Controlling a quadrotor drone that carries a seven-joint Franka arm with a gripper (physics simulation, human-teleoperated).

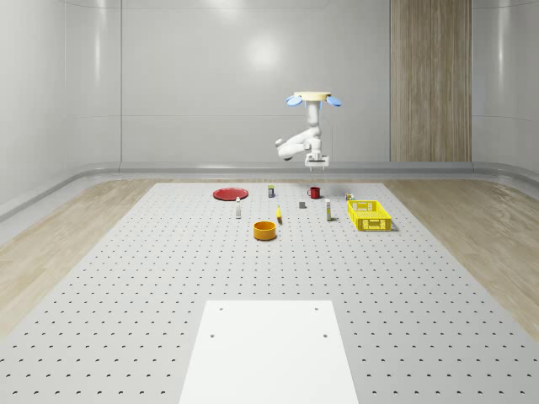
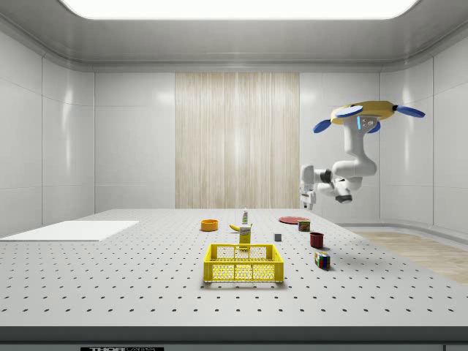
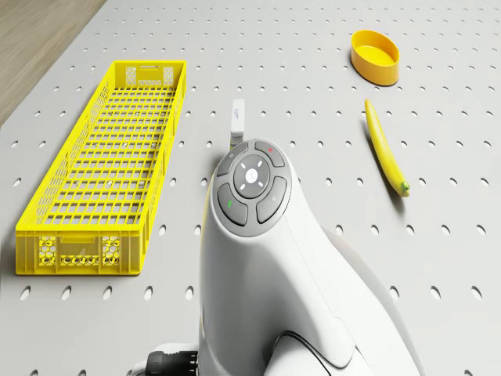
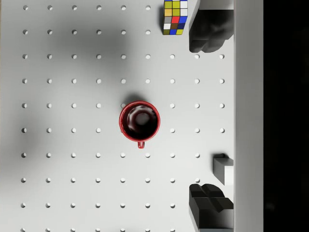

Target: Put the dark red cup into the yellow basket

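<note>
Drone [image 1: 313, 97] hovers well above the perforated table [image 1: 168, 278], toward its far side, roughly over the dark red cup [image 1: 314, 193]; arm folded below it, gripper [image 1: 315, 162] pointing straight down and well clear of the cup. In the wrist view the two fingers [image 4: 208, 31] stand far apart, jaws released and holding nothing, and the cup [image 4: 139, 121] sits upright directly beneath, mouth up, small handle sticking out to one side. Cup stands alone on the table, at the far end, left of the yellow basket [image 1: 370, 215] in the whole-scene view and apart from it; a colour cube [image 4: 174, 17] lies near but not touching. The basket [image 3: 106, 172] is an open mesh crate with nothing visible inside. Handling judgement: cup looks rigid, light, glazed and so probably slippery; round wall offers little flat contact. Best hold is likely across the rim, one finger inside and one outside on the wall away from the handle, or across the full body if the opening allows. Fingers currently line up off to one side of the cup, so a lateral correction seems needed before descent. Grip should be firm; a tilted cup could roll.
</note>
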